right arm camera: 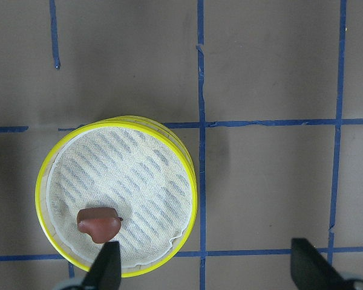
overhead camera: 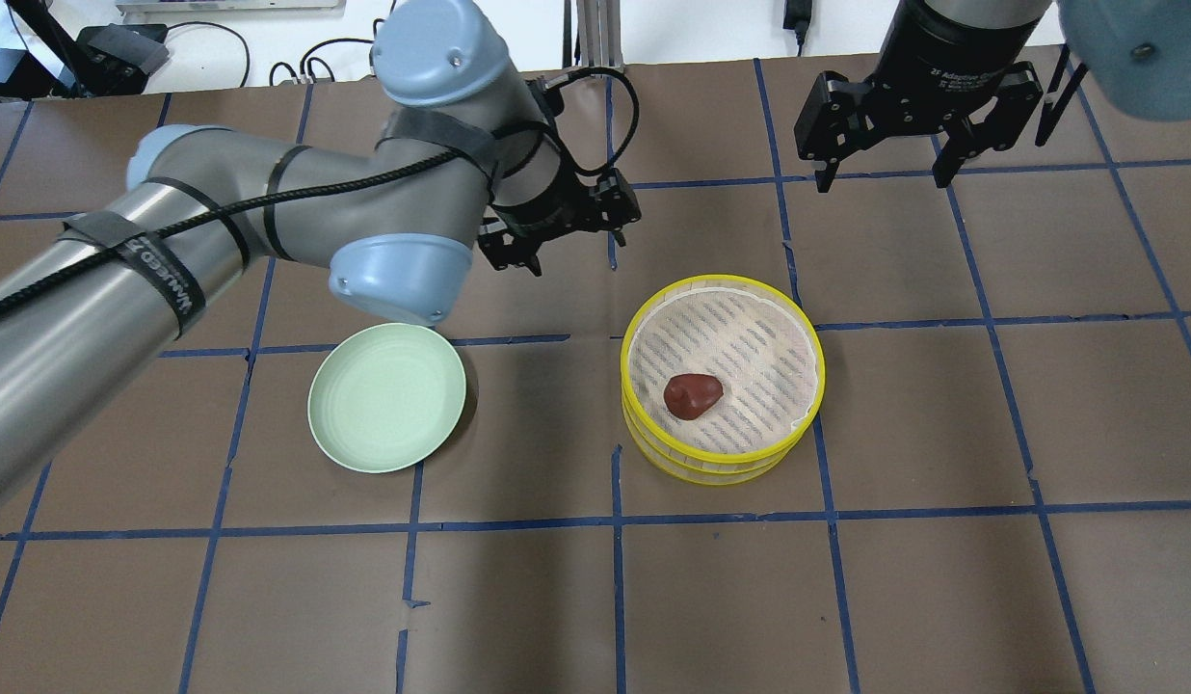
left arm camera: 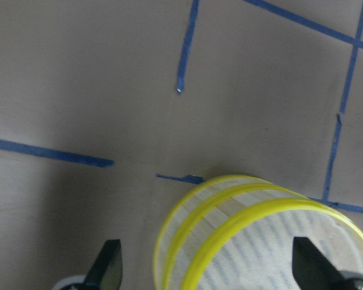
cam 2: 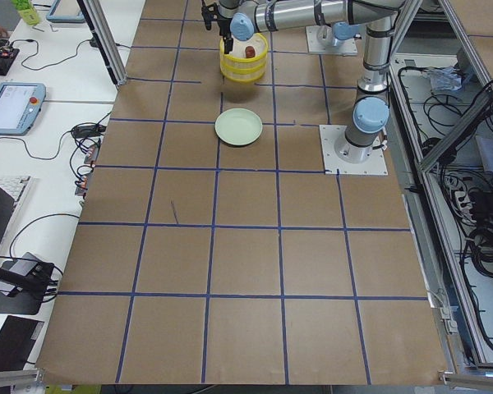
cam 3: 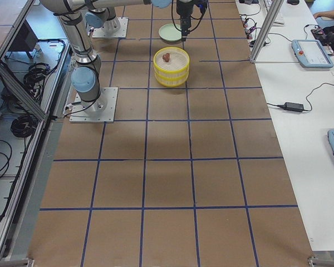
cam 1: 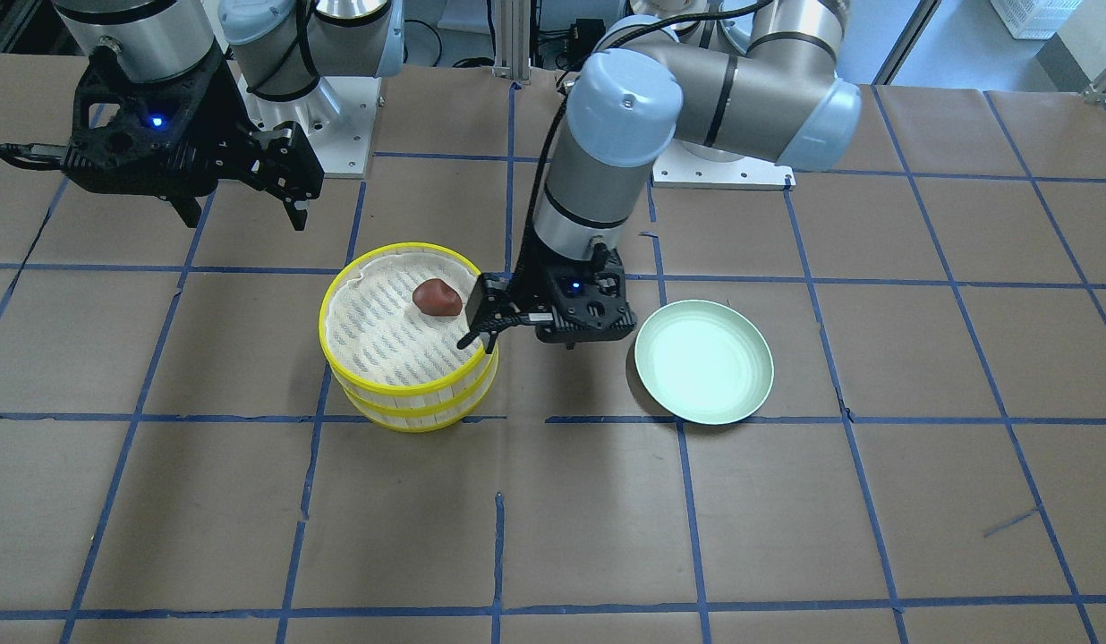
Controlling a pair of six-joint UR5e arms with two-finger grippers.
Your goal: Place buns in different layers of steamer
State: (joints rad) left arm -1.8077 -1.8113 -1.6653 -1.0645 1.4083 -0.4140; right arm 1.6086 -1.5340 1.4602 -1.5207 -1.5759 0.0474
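Nearest on the brown paper-covered bench [overhead camera: 846, 598] with its blue tape grid lie 2 containers side by side: a pale green round dish [overhead camera: 388, 414] and, well apart from it, a stack of 2 round shallow steamer trays with yellow rims. The upper yellow-rimmed tray [overhead camera: 626, 361] sits squarely on the lower yellow-rimmed tray [overhead camera: 711, 472], hiding the lower one's inside. On the upper tray's white perforated liner rests 1 glossy reddish-brown rounded bun [overhead camera: 693, 395], off-centre, clear of the rim. Farther back, the left pincer [cam 1: 480, 340] hangs by the stack's dish-side edge, fingers spread wide, holding nothing. Farthest, the right pincer [overhead camera: 883, 178] hangs high beyond the stack, likewise wide and holding nothing.
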